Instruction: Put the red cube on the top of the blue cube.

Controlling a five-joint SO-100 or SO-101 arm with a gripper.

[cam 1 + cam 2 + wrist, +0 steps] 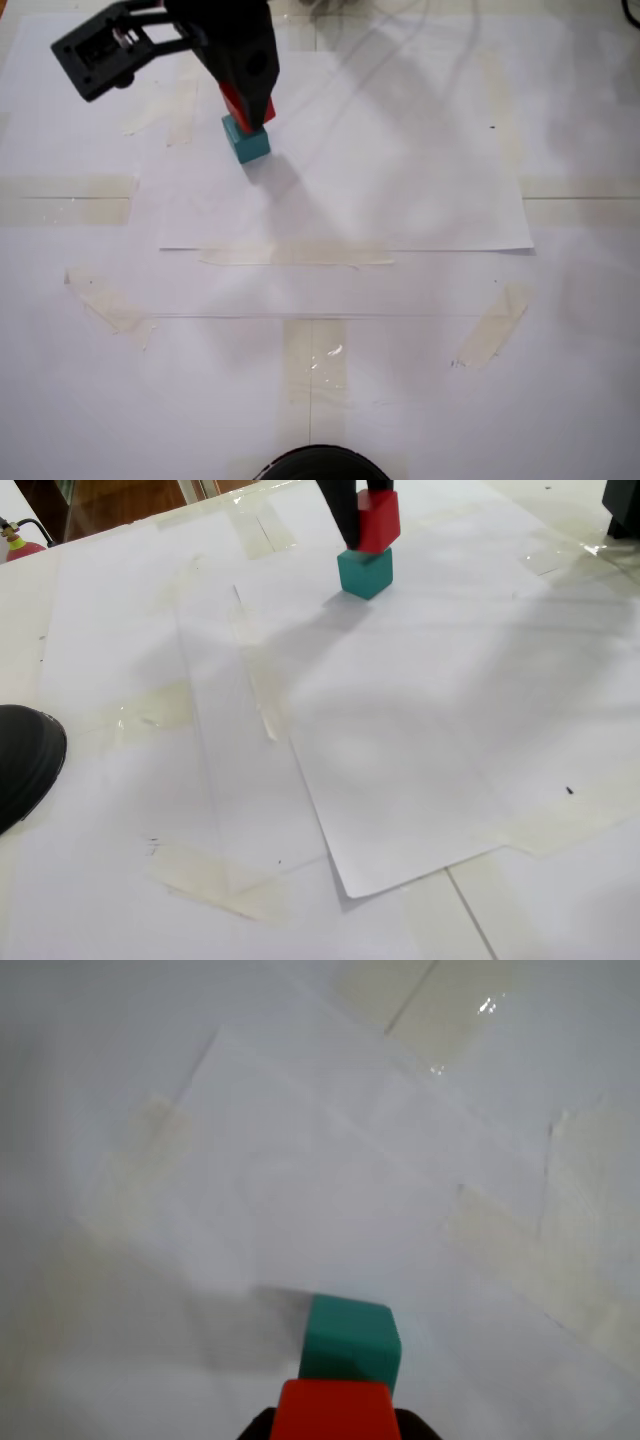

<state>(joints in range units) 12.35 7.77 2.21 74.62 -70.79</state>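
Observation:
The red cube (379,520) sits between the black fingers of my gripper (368,518), which is shut on it. It hangs slightly tilted directly over the blue cube (365,572), touching its top or a hair above it; I cannot tell which. In a fixed view from above, the gripper (247,100) covers most of the red cube (238,103), and the teal blue cube (247,140) pokes out below it. The wrist view shows the red cube (335,1412) at the bottom edge with the blue cube (351,1338) just beyond it.
White paper sheets (400,200) are taped to the table with yellowish tape strips (295,255). A black round object (320,464) lies at the near edge, also seen as the black round object (25,760) at the left. A dark part (622,505) stands at the top right.

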